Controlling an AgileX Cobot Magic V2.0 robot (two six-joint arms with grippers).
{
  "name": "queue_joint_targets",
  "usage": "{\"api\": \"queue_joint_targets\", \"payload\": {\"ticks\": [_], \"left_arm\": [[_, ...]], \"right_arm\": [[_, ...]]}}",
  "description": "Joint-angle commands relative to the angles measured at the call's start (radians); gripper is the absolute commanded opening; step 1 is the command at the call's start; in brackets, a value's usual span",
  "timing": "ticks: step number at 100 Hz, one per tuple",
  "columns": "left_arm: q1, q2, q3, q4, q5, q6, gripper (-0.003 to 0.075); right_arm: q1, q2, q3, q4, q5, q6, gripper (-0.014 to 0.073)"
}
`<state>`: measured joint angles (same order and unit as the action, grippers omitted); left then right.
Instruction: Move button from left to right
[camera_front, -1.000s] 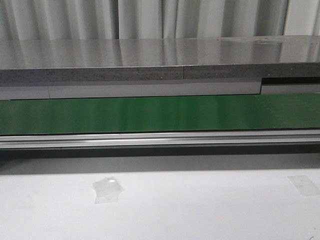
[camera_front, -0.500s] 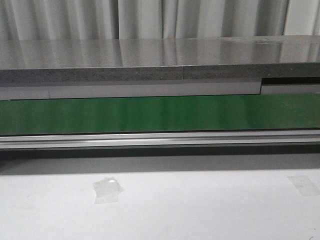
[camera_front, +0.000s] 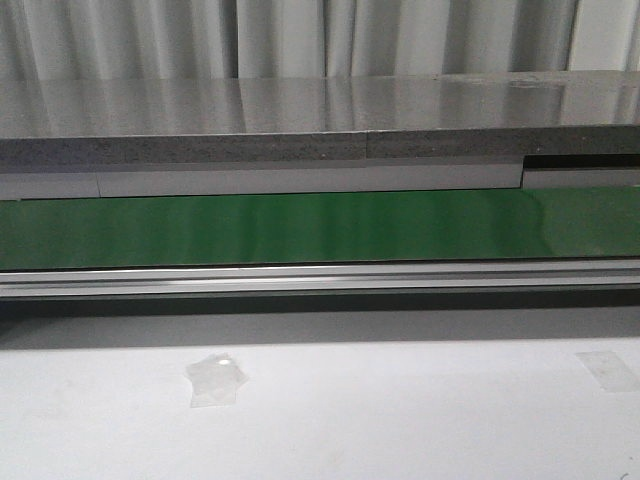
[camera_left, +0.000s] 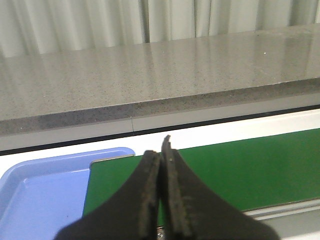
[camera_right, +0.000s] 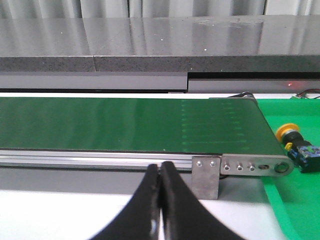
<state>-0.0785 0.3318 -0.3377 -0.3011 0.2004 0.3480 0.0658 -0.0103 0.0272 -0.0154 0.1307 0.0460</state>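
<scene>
The button (camera_right: 296, 141), yellow cap on a black body, lies on its side on a green tray (camera_right: 295, 200) past the right end of the green conveyor belt (camera_right: 125, 125). It shows only in the right wrist view. My right gripper (camera_right: 160, 167) is shut and empty, in front of the belt's metal rail, well to the left of the button. My left gripper (camera_left: 162, 150) is shut and empty, over the belt's left end (camera_left: 225, 165). Neither gripper shows in the front view.
A blue tray (camera_left: 40, 185) sits at the belt's left end. A grey stone-like shelf (camera_front: 320, 120) runs behind the belt (camera_front: 300, 228). A metal end bracket (camera_right: 240, 167) closes the rail. Tape patches (camera_front: 215, 378) lie on the white table.
</scene>
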Motion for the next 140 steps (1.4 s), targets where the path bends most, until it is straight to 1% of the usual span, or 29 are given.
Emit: {"api": "queue_joint_targets", "payload": {"ticks": [1, 101, 106, 112, 119, 131, 136, 140], "left_arm": [[-0.007, 0.006, -0.028, -0.016, -0.080, -0.007, -0.0020], [-0.007, 0.006, -0.028, -0.016, -0.080, -0.007, -0.0020], [-0.007, 0.006, -0.028, -0.007, -0.080, -0.007, -0.0020], [-0.007, 0.006, -0.025, 0.042, -0.080, -0.007, -0.0020], [-0.007, 0.004, -0.017, 0.126, -0.081, -0.053, -0.0020], [-0.007, -0.025, 0.006, 0.339, -0.081, -0.297, -0.0020], [-0.007, -0.050, 0.022, 0.398, -0.083, -0.361, -0.0020], [-0.007, -0.076, 0.040, 0.411, -0.083, -0.375, -0.0020]], "right_arm": [[-0.001, -0.018, -0.015, -0.011, -0.098, -0.001, -0.0068], [-0.001, -0.018, -0.015, -0.011, -0.096, -0.001, -0.0068], [-0.001, -0.018, -0.015, -0.011, -0.096, -0.001, -0.0068], [-0.001, -0.018, -0.015, -0.011, -0.096, -0.001, -0.0068], [-0.001, -0.018, -0.015, -0.011, -0.096, -0.001, -0.0068], [-0.001, -0.018, -0.015, -0.011, -0.096, -0.001, -0.0068], [-0.001, -0.018, -0.015, -0.011, -0.096, -0.001, -0.0068], [-0.001, -0.018, -0.015, -0.011, -0.096, -0.001, -0.0068]]}}
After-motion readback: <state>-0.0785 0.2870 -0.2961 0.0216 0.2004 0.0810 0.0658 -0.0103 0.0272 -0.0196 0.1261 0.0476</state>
